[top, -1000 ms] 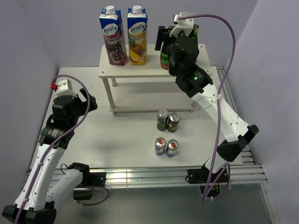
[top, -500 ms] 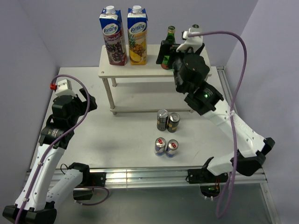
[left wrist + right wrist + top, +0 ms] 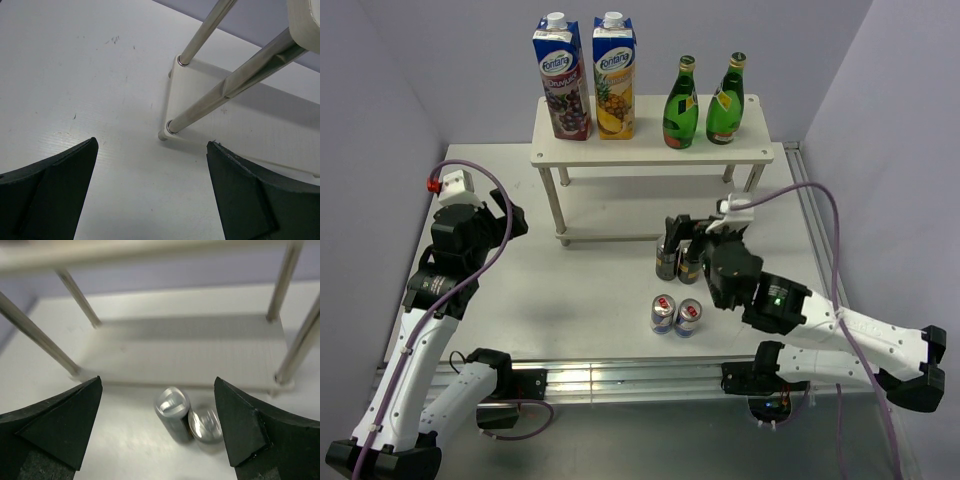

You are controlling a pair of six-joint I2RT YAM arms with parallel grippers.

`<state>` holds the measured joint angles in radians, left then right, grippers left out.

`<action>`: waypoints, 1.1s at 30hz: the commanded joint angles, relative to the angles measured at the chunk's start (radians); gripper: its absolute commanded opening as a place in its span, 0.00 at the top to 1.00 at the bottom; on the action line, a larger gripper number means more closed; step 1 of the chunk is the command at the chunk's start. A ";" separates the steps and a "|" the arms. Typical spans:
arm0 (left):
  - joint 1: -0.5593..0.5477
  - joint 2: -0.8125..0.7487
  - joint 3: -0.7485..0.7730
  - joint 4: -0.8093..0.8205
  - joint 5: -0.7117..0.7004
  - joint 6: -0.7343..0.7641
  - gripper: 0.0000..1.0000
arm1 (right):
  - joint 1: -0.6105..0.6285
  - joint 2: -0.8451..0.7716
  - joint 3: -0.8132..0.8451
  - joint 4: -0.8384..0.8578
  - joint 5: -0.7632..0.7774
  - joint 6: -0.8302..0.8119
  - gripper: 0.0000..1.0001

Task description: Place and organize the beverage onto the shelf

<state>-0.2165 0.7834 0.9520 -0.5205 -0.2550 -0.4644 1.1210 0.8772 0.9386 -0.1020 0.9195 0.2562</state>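
Note:
Two green bottles [image 3: 681, 103] [image 3: 725, 100] stand free on the right of the white shelf's top board [image 3: 650, 152]. Two dark cans [image 3: 667, 260] [image 3: 691, 264] stand side by side on the table in front of the shelf. They also show in the right wrist view [image 3: 173, 412] [image 3: 206, 425]. Two blue-and-silver cans [image 3: 663, 314] [image 3: 688, 317] stand nearer. My right gripper [image 3: 683, 230] [image 3: 158, 381] is open and empty well above the dark cans, partly hiding them. My left gripper [image 3: 512, 218] [image 3: 152, 142] is open and empty, left of the shelf.
Two tall juice cartons [image 3: 562, 80] [image 3: 614, 78] stand on the left of the top board. The shelf's legs [image 3: 200, 30] and lower board [image 3: 185, 350] lie ahead of both grippers. Walls close in at the left, right and back.
My right gripper has left the green bottle standing on the top board and come down and forward to hover over the dark cans. The left arm has not moved.

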 commanded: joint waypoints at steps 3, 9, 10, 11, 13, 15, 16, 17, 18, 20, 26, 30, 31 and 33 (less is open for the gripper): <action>0.006 -0.006 0.005 0.019 0.020 0.012 0.03 | 0.003 -0.067 -0.173 -0.129 0.094 0.286 0.00; 0.006 -0.009 0.004 0.019 0.019 0.010 0.03 | -0.030 -0.001 -0.225 -0.209 0.096 0.421 0.00; 0.006 -0.009 0.005 0.019 0.020 0.010 0.03 | -0.044 0.015 -0.227 -0.214 0.067 0.442 0.00; 0.006 -0.007 0.005 0.019 0.020 0.012 0.03 | -0.059 0.052 -0.230 -0.208 0.049 0.451 0.00; 0.006 -0.007 0.007 0.019 0.022 0.010 0.03 | -0.099 0.089 -0.236 -0.189 0.029 0.468 0.00; 0.006 -0.007 0.005 0.019 0.023 0.012 0.03 | -0.121 0.140 -0.231 -0.189 0.024 0.491 0.00; 0.006 -0.007 0.004 0.020 0.023 0.012 0.03 | -0.127 0.155 -0.230 -0.191 0.025 0.502 0.00; 0.006 -0.007 0.005 0.020 0.022 0.012 0.03 | -0.132 0.178 -0.228 -0.188 0.034 0.505 0.00; 0.006 -0.007 0.005 0.020 0.023 0.012 0.03 | -0.136 0.186 -0.230 -0.192 0.041 0.526 0.00; 0.006 -0.007 0.005 0.020 0.022 0.012 0.03 | -0.150 0.200 -0.234 -0.196 0.038 0.540 0.00; 0.006 -0.009 0.005 0.020 0.025 0.013 0.03 | -0.179 0.226 -0.248 -0.203 0.033 0.577 0.00; 0.006 -0.007 0.004 0.020 0.026 0.013 0.03 | -0.181 0.230 -0.262 -0.222 0.035 0.606 0.00; 0.006 -0.004 0.004 0.020 0.026 0.013 0.03 | -0.181 0.232 -0.267 -0.216 0.029 0.607 0.00; 0.006 -0.006 0.005 0.020 0.025 0.013 0.03 | -0.182 0.239 -0.271 -0.220 0.028 0.620 0.00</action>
<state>-0.2165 0.7834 0.9520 -0.5205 -0.2474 -0.4644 0.9463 1.1004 0.6918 -0.3073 0.9337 0.8276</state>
